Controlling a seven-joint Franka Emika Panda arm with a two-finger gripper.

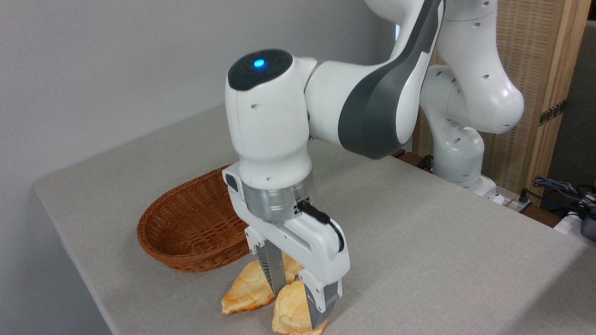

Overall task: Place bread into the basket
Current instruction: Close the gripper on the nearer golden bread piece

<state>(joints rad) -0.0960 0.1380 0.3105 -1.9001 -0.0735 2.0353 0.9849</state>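
The arm reaches forward over the table (442,242) with its wrist pointing straight down, so the gripper (300,291) comes at the bread (291,309) from above; the two fingers stand either side of the bun, the nearer grey pad flat against its right flank and the other at its left, though I cannot tell from here whether the jaws have hold of it, or how firmly; the bun sits low at the front edge of the table, and whether it rests on the cloth or is just clear of it I cannot say; it is thick, roundish, golden-tan with a lumpy toasted crust; just beside it, touching or nearly so, lies a flatter, pointed golden bread (247,288), partly behind the fingers; the basket (186,232) waits just behind them, oval, brown woven wicker with low sides and nothing visible inside, close enough, I'd judge, that a short lift and carry backward should do; the table covering is pale grey and faintly textured
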